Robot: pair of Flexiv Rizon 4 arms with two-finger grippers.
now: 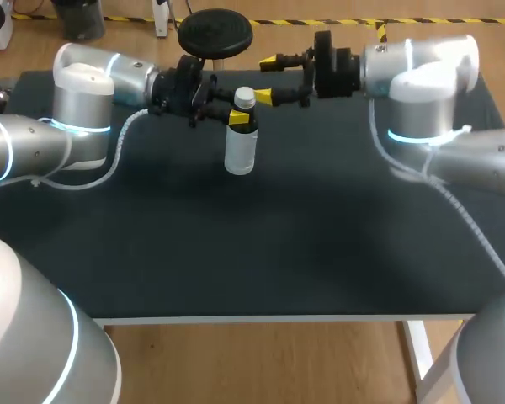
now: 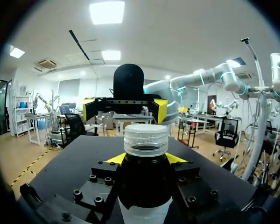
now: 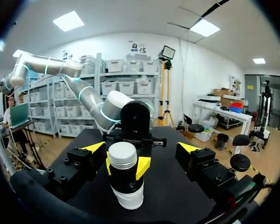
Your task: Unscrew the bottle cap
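A bottle [image 1: 240, 143] with a white ribbed cap [image 1: 245, 97], a dark upper body and a white label stands upright at the back middle of the table. My left gripper [image 1: 236, 119] comes in from the left and is shut on the bottle's dark part just below the cap. In the left wrist view the cap [image 2: 146, 139] rises between the yellow fingertips [image 2: 115, 158]. My right gripper [image 1: 268, 79] hangs open to the right of the cap and slightly beyond it, touching nothing. In the right wrist view the cap [image 3: 122, 155] lies ahead of the open right gripper [image 3: 141, 147], between its spread fingers [image 3: 93, 147].
The dark table top [image 1: 261, 252] stretches bare from the bottle to the front edge [image 1: 236, 318]. A white cable [image 1: 118, 156] loops from my left arm onto the table, and another [image 1: 454, 210] trails along my right arm.
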